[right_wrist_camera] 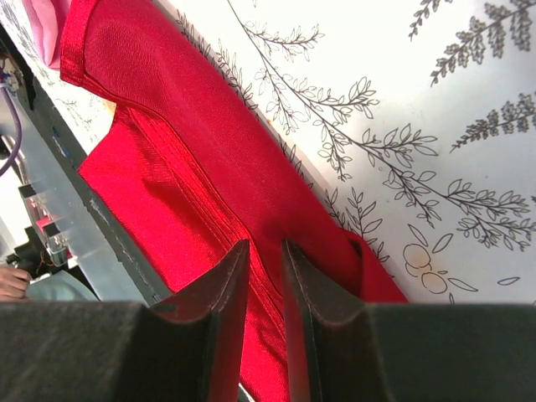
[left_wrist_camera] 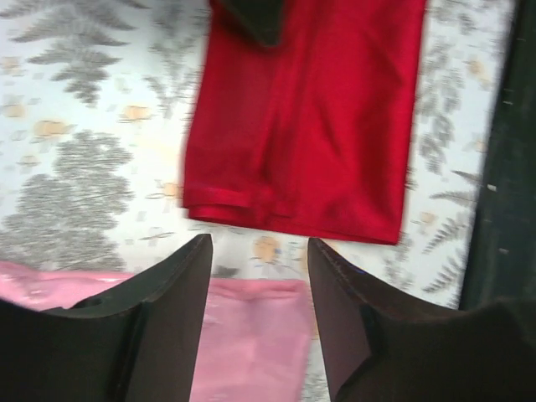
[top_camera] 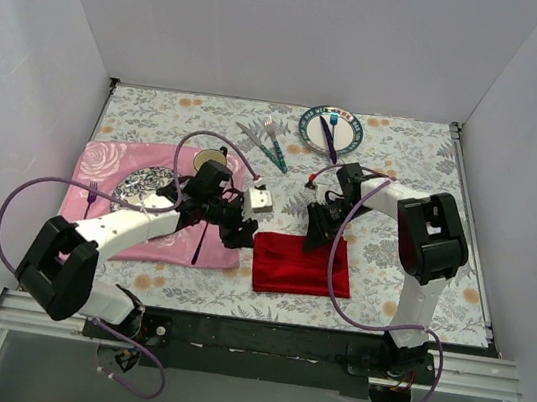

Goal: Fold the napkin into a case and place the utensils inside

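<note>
Top external view showed the folded red napkin [top_camera: 299,266] near center; left gripper [left_wrist_camera: 258,244] hung open beside its left edge, right gripper [right_wrist_camera: 266,244] rested slightly open near its far edge.

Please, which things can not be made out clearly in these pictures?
Right wrist view: whether the right pincer grips the napkin; its own fingertips hide the contact.
Top view: the plate on the pink mat, partly covered by the left arm.
Left wrist view: the napkin's far end, cut off by the top edge.
Top view: the utensils, too small for details.
</note>
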Motion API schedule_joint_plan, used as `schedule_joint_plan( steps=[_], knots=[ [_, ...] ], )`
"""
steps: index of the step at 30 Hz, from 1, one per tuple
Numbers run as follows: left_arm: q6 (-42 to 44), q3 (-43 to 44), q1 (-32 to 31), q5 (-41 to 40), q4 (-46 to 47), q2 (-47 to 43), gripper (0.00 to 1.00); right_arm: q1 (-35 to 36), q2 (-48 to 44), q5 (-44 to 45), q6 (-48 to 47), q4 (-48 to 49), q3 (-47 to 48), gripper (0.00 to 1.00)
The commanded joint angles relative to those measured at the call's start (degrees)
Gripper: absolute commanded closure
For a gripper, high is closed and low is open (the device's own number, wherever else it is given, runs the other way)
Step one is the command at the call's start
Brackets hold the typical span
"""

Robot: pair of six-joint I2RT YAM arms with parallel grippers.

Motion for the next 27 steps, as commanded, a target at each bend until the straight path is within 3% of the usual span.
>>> schedule_joint_plan(
  steps=[1,7,12,19,23,27],
  knots=[
    [-0.5,-4.2,-4.9,5.9,-1.1,-3.3,0.53,0.3,-1.1,4.5,-2.8,2.9,-2.0,0.68],
    [0.4,-8.5,-12.8,-1.1,9.5,-1.9,0.54,0.5,-0.9,4.6,-3.3,3.2,-2.7,0.64],
    [1.0,-9.0,-15.3,-5.9,13.1,4.9,0.58,1.1,-1.5,6.0,-4.8,3.1,-3.1,0.63],
    [0.7,-9.5,-15.4,-8.1,13.5,8.4,0.74,1.3,-2.2,9.1,-8.1,2.1,-2.8,0.63],
    [1.2,-10.1,-15.3,-9.5,12.4,9.6,0.87,1.4,-2.1,10.1,-10.0,0.8,-2.3,0.67],
    [1.1,-10.4,-15.3,-9.9,12.0,10.2,0.93,1.3,-2.8,10.5,-12.5,-0.6,-2.1,0.71]
  ],
)
